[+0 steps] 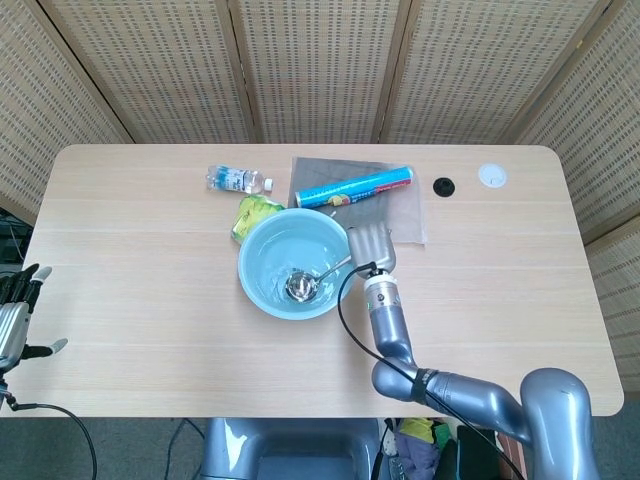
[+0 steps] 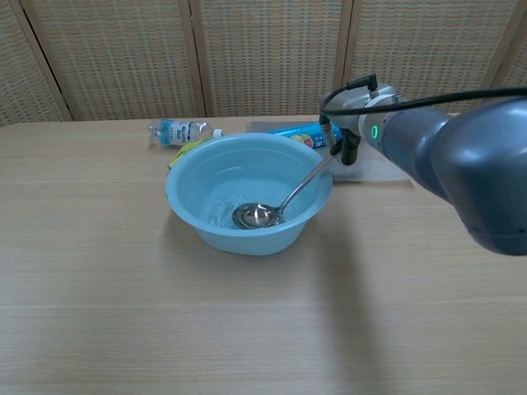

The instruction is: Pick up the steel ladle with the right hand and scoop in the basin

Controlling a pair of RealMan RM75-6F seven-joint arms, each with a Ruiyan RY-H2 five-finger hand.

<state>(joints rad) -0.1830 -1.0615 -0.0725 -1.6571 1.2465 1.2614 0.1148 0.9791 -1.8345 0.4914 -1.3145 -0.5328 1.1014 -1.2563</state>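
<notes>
A light blue basin [image 1: 262, 250] [image 2: 191, 191] with water stands at the table's middle. The steel ladle [image 1: 301, 287] [image 2: 256, 216] lies with its bowl on the basin's bottom, toward the near side. Its handle slants up over the right rim. My right hand [image 1: 372, 247] [image 2: 352, 115] holds the handle's end just outside that rim; the wrist hides most of the fingers. My left hand [image 1: 12, 318] hangs at the table's near left edge, fingers apart and holding nothing.
Behind the basin lie a water bottle [image 1: 238, 180] [image 2: 178, 130], a yellow-green packet [image 1: 255, 212] and a blue tube [image 1: 355, 187] on a grey mat [image 1: 405, 218]. A black knob-like object and a white disc [image 1: 491, 176] sit at the far right.
</notes>
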